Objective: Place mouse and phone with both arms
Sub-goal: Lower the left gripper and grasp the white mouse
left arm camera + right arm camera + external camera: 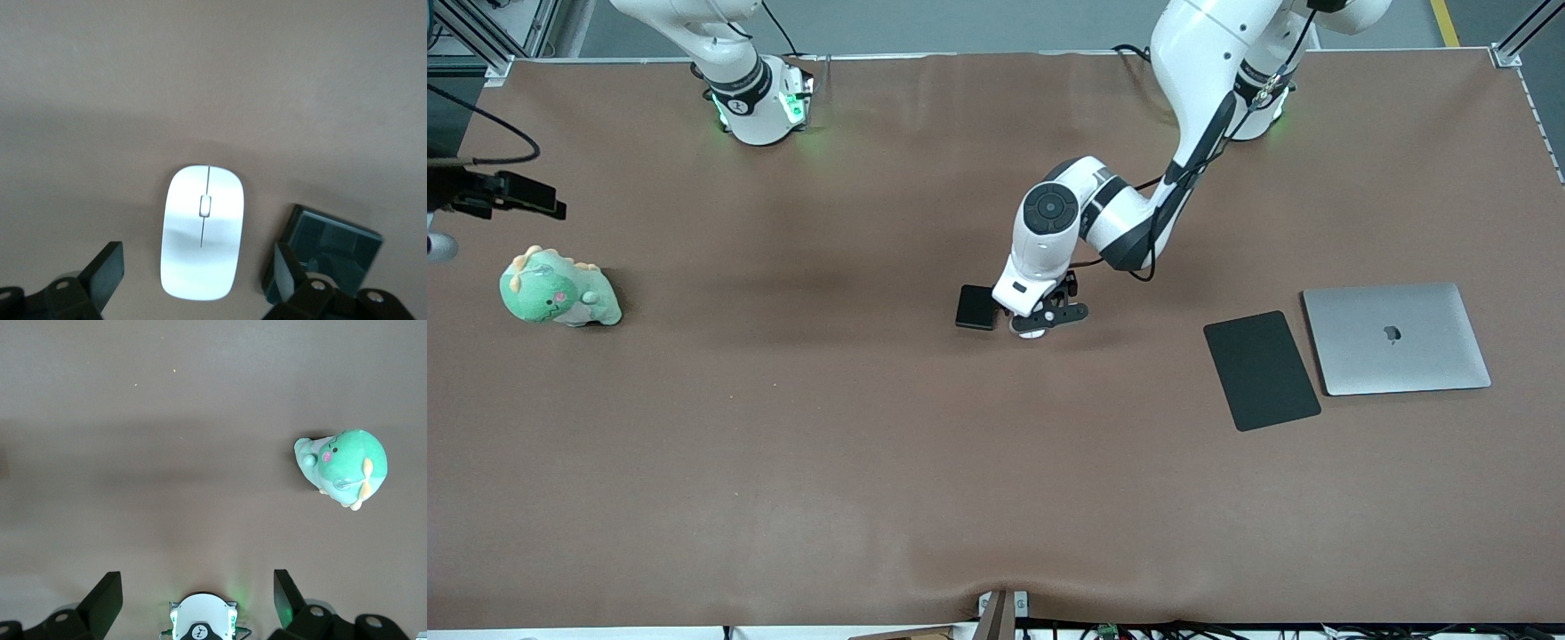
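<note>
You see the small glossy white oval mouse, with its thin grey centre line, lying flat on the brown surface near the middle, mostly hidden under the left tool in the front view. In the left wrist view the left tool's black fingers stand spread wide to either side of the mouse, with open gaps between them and its shell, touching nothing. The small black rounded-corner rectangular phone lies flat just beside the mouse, toward the right arm's end of the surface; one finger of the tool sits between mouse and phone in the left wrist view.

The white jointed left arm reaches down from its green-lit base to that spot.

Toward the left arm's end of the surface you find the large flat black mouse pad, and just beside it the closed silver laptop, the two close but not overlapping.

Well apart, at the right arm's end, sits the green plush dinosaur toy. The right tool hangs in the air above that end of the surface, near the toy, its fingers spread and empty; this arm is moving further in over the table. Its green-lit base shows between those fingers in the right wrist view.
</note>
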### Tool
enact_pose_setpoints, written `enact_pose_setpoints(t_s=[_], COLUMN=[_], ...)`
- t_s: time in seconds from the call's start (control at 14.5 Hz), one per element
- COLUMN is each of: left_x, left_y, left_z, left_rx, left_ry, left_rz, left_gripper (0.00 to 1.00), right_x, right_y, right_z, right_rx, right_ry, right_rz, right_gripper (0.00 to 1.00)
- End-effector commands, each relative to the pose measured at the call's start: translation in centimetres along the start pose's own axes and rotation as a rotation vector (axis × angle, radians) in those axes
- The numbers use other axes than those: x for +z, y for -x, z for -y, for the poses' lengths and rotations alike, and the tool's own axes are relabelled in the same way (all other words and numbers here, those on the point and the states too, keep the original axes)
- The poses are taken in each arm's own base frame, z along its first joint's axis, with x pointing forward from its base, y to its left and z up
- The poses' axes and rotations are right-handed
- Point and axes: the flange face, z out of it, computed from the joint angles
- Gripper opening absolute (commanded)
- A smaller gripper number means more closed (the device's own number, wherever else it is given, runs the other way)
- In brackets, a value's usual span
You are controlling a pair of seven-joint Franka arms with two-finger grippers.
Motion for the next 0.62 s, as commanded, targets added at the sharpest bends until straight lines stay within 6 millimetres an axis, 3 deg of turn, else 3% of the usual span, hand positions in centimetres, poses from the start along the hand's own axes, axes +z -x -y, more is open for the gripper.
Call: enact_pose_setpoints(t_s=[0.0, 0.28, 0.41, 0.55], left_x=[2.2, 4.1, 4.4, 4.3], left_y=[0.6, 1.0, 1.0, 0.8], left_z=[-0.2, 0.1, 0.2, 0.2], left_rx=[-0.026, -0.027, -0.031, -0.029], left_ry=[0.023, 0.009, 0.005, 0.005], left_rz=[-0.030, -0.018, -0.015, -0.015], left_gripper=[1.00, 1.00, 0.78, 0.44], right_x=[0.9, 2.6, 3.1, 4.2], right_y=[-1.7, -3.1, -3.5, -4.7], right_z=[-0.1, 0.0, 0.0, 0.7], right_rx=[-0.006, -0.002, 0.002, -0.008], right_ry=[0.020, 0.005, -0.001, 0.004], right_rz=[0.018, 0.045, 0.047, 0.044], right_gripper=[1.00, 1.00, 1.00, 1.00])
